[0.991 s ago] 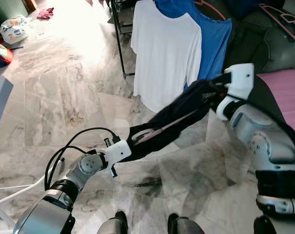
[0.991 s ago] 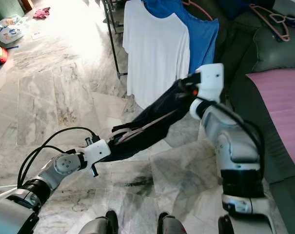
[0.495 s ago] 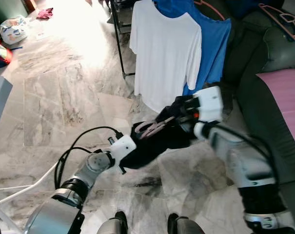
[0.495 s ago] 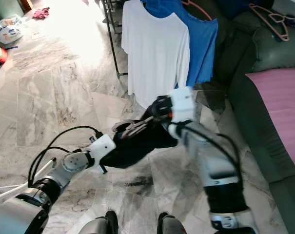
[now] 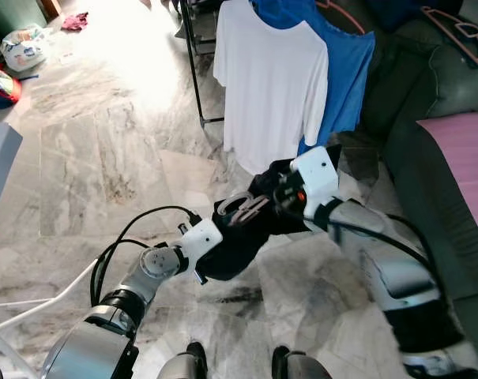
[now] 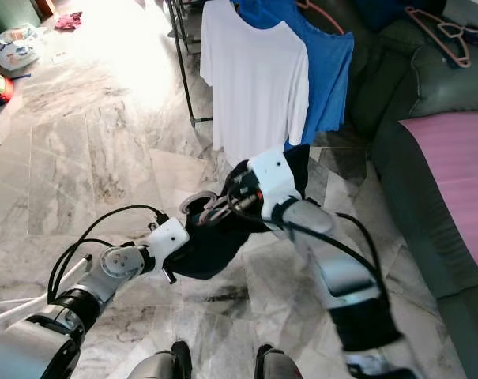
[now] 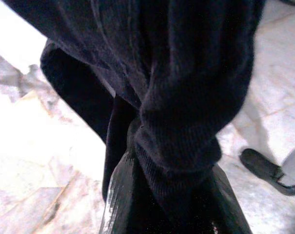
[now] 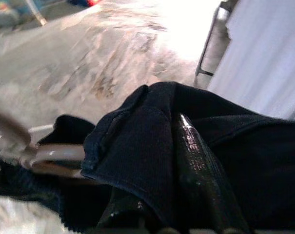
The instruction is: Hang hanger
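Marble floor (image 5: 88,150) underfoot, with a dark sofa (image 5: 436,95) off to the right of the rack (image 5: 193,71). On the rack, a white shirt (image 5: 274,87) and a blue shirt (image 5: 345,71) already hung. Below the white shirt, low over the floor, a dark garment (image 5: 246,237) bunched between both arms, a pale hanger (image 5: 242,209) half buried in its upper folds.

Left arm bent low, left hand (image 7: 174,195) clamped on a fistful of the dark cloth from beneath. Right arm folded sharply inward at the elbow, right hand (image 8: 181,165) likewise clamped on cloth near the hanger, fingers wrapped by the fabric.

Judged step: seating the garment on the hanger before lifting toward the rack. To do it well: spread the hands apart so the cloth pulls flat, keep the hook free of folds, and avoid dragging the hem on the floor. Then raise with the hook uppermost, toward the open stretch of rail beside the white shirt. Risk: garment sliding off one shoulder of the hanger.
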{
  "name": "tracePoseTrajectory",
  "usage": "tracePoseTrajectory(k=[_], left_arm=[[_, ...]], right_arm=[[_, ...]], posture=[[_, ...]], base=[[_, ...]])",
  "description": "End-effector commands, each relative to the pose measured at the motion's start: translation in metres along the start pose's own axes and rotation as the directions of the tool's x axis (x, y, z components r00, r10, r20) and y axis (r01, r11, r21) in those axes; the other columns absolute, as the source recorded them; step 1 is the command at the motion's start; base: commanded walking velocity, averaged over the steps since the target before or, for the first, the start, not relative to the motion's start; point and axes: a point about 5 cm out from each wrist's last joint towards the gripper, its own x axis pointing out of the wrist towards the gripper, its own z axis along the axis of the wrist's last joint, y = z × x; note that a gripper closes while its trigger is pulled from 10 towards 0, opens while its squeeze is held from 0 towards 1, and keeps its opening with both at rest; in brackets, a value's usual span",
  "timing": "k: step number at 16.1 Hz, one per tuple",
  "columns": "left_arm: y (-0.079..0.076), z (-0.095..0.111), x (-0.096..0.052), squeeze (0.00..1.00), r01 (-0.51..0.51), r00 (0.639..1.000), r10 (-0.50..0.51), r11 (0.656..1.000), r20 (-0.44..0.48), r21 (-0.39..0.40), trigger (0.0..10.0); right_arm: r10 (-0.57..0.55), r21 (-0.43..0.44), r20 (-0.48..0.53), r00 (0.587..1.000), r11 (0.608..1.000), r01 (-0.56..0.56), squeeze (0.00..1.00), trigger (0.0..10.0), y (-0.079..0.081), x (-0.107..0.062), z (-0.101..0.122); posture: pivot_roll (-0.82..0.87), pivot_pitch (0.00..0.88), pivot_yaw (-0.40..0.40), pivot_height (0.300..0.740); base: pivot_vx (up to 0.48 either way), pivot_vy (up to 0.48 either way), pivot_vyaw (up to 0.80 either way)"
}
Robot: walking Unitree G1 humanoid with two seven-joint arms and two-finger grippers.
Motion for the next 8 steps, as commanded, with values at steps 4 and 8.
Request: tracePoseTrajectory(k=[4,8], left_arm=[[-0.003,0.027,0.008,0.0,0.045,0.992,-0.052,0.997,0.111,0.065,0.0],[-0.003,0.026,0.008,0.0,0.064,0.992,-0.072,0.995,0.108,0.071,0.0]], right_arm=[[0.301,-0.18,-0.007,0.954,0.938,-0.297,1.0,10.0,0.034,-0.01,-0.001],[0.337,-0.338,0.016,0.941,0.888,-0.312,1.0,10.0,0.018,-0.028,0.009]], posture=[[-0.09,0.233,0.049,0.74],[-0.09,0.232,0.051,0.74]], base=[[0.0,0.0,0.0],[0.0,0.0,0.0]])
